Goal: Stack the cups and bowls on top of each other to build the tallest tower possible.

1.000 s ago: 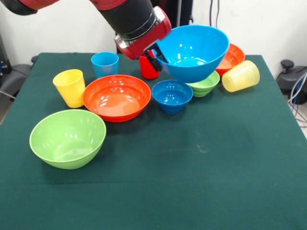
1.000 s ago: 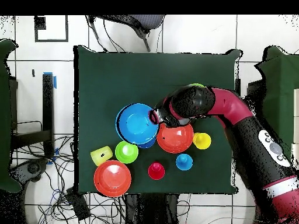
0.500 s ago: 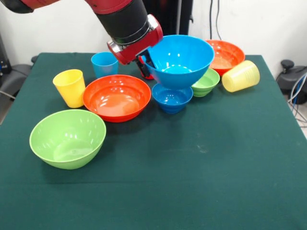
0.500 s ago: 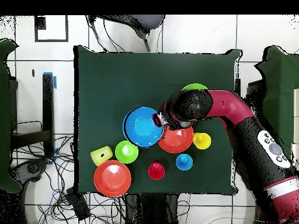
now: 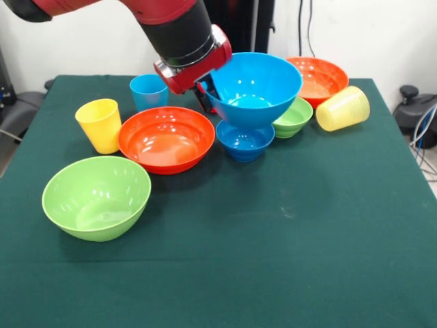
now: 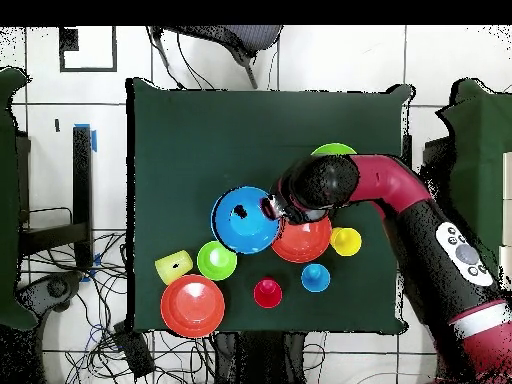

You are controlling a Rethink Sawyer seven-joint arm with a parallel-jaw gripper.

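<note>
Landmark: the small dark blue bowl point(image 5: 245, 139), front view, near mid-table.

Far left of it and nearer the camera, the big green bowl point(image 5: 96, 197) sits upright on the green tablecloth point(image 5: 287, 260). Behind that, the opaque yellow cup point(image 5: 100, 125) stands upright. Just left of the landmark lies a wide orange-red bowl point(image 5: 166, 139), rim close to the landmark's rim. The light blue cup point(image 5: 149, 92) stands behind that bowl.

Directly above the landmark: the big blue bowl point(image 5: 253, 87), upright, its base just over the small bowl's opening; contact cannot be told. The gripper point(image 5: 205, 91) is clamped on this bowl's left rim, arm point(image 5: 174, 27) coming down from the upper left. A sliver of red shows by the fingers.

Just right of the landmark, the small green bowl point(image 5: 294, 116). Behind it, the second orange-red bowl point(image 5: 321, 78). Farthest right, the ribbed pale yellow cup point(image 5: 342, 108) lies on its side.

No tower stands yet.
</note>
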